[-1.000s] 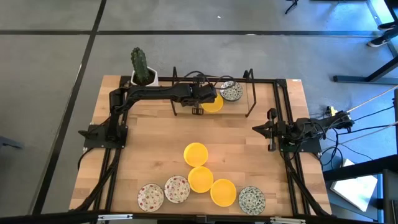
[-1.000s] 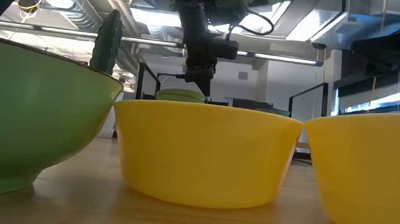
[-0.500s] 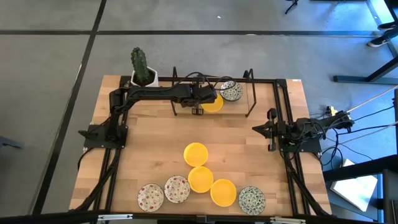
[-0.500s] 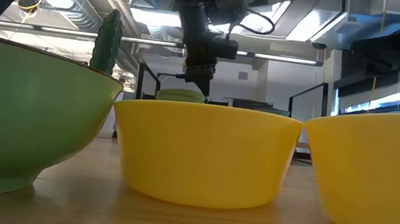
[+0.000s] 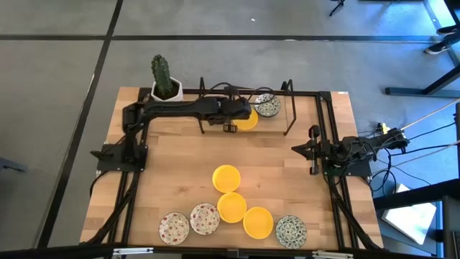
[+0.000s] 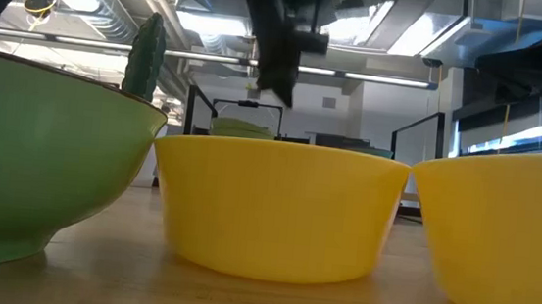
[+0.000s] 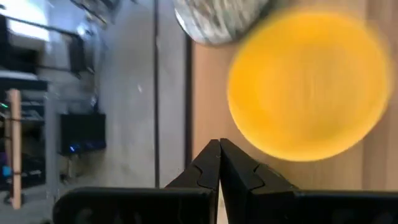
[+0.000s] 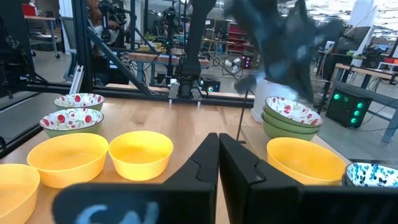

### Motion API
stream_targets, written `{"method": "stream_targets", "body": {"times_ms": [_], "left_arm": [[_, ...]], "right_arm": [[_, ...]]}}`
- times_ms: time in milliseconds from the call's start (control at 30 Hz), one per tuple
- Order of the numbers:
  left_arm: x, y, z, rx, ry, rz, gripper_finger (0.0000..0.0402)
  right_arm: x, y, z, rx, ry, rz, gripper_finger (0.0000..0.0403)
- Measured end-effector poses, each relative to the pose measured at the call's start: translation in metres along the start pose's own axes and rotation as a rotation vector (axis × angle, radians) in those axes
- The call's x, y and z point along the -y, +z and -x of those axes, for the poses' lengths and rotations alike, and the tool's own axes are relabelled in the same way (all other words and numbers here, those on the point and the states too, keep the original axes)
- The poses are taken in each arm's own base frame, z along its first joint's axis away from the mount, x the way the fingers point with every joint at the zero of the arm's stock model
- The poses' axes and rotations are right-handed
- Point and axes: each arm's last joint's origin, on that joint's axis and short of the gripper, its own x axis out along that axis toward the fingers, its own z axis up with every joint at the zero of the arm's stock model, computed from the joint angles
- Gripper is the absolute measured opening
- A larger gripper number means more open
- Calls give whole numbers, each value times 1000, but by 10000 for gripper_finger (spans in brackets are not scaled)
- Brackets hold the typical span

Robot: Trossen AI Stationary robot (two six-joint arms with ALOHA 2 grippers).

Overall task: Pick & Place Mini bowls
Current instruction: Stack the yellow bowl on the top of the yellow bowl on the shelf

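**Left pincer shut and empty above the far yellow bowl; right pincer parked**

The left pincer (image 5: 230, 126) hangs over the far part of the worktop (image 5: 180, 158), inside a black wire frame (image 5: 290, 108). Its fingers (image 7: 219, 165) are pressed together with nothing between them. Just beside its tip, on the right, sits a yellow mini bowl (image 5: 246, 119) resting on the wood; in the left wrist view that same bowl (image 7: 309, 84) lies directly ahead of the closed tips, apart from them. Beyond that bowl, touching or nearly touching it, is a blue-green patterned bowl (image 5: 269, 106). Well to the left of the pincer, at the worktop's far corner, stands a cactus in a white pot (image 5: 164, 78).

On the near side of the left pincer, well apart from it, three more yellow bowls (image 5: 226, 178) form a diagonal run toward the front edge. Left of that run lie two red-speckled bowls (image 5: 174, 227), side by side. At the run's right end sits another blue-green bowl (image 5: 291, 230).

The right pincer (image 5: 313, 152) waits at the worktop's right edge, its fingers (image 8: 217, 163) closed on nothing, well apart from every bowl.
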Motion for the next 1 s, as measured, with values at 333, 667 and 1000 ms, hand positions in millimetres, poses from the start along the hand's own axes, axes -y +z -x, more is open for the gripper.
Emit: {"method": "stream_targets", "body": {"times_ms": [333,667,1000], "left_arm": [[-35,-51,153,333,44,213,1],[37,-187,155,871,-85,506,2],[86,-236,137,1360,-257,362,3]], "right_arm": [[0,0,0,-3,0,-2,14],[0,0,0,1,10,-19,14],[-3,4,0,46,132,-65,14]]}}
